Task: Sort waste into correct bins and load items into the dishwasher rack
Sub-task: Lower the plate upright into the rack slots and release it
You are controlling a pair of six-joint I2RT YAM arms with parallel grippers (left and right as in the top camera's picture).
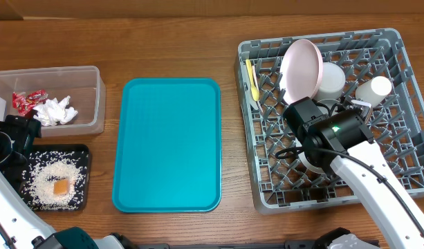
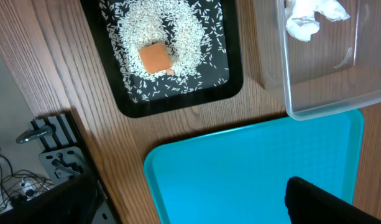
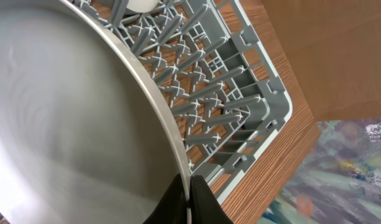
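My right gripper (image 3: 189, 193) is shut on the rim of the grey-green plate (image 3: 66, 124), which stands on edge over the pegs of the dishwasher rack (image 3: 240, 118). From overhead my right arm (image 1: 329, 131) covers that plate. The rack (image 1: 405, 173) also holds the pink plate (image 1: 301, 68) upright, a white bowl (image 1: 330, 79), a white cup (image 1: 373, 90) and the yellow spoon (image 1: 252, 78). My left gripper (image 2: 196, 211) hangs open above the left side of the table, one finger (image 2: 317, 202) showing. Rice (image 2: 178, 31) and the orange cube (image 2: 155, 58) lie in the black tray (image 2: 131, 106).
The clear tub (image 1: 94, 104) at the far left holds red wrappers (image 1: 26, 101) and white tissue (image 1: 56, 111). The teal tray (image 1: 167, 145) lies flat between the bins and the rack. My left arm (image 1: 11, 138) stands by the table's left edge.
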